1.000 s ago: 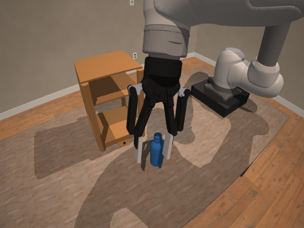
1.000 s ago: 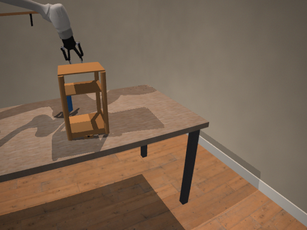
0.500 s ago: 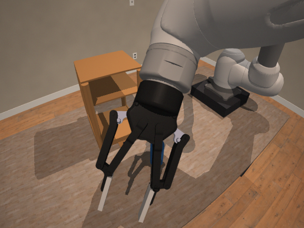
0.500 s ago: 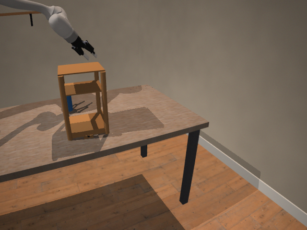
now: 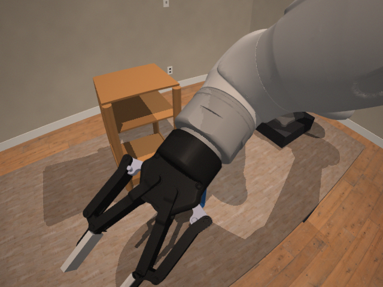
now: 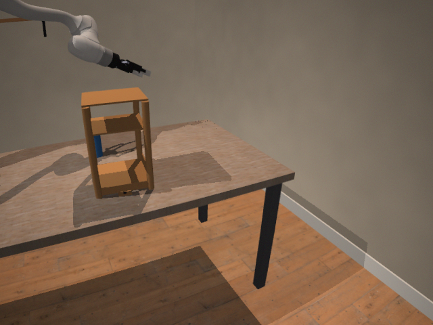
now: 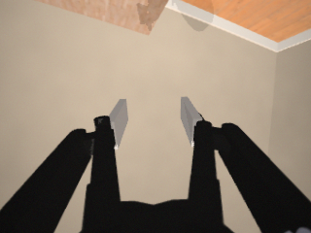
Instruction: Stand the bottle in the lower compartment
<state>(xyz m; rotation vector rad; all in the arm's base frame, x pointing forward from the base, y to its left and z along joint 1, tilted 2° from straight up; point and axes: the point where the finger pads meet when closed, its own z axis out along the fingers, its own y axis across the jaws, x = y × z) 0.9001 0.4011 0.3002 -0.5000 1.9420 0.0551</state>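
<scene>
The blue bottle stands on the table behind the wooden shelving unit, seen through its open side. In the top view only a blue sliver of the bottle shows behind the gripper's body. My gripper hangs high in the air above and beyond the unit's top, tilted nearly level and far from the bottle. In the wrist view its fingers stand partly apart with only the wall between them. It fills the foreground of the top view. The lower compartment holds nothing.
The shelving unit stands on the table with its front toward the robot's black base. The arm's grey forearm blocks much of the top view. The table's right edge lies well beyond the unit.
</scene>
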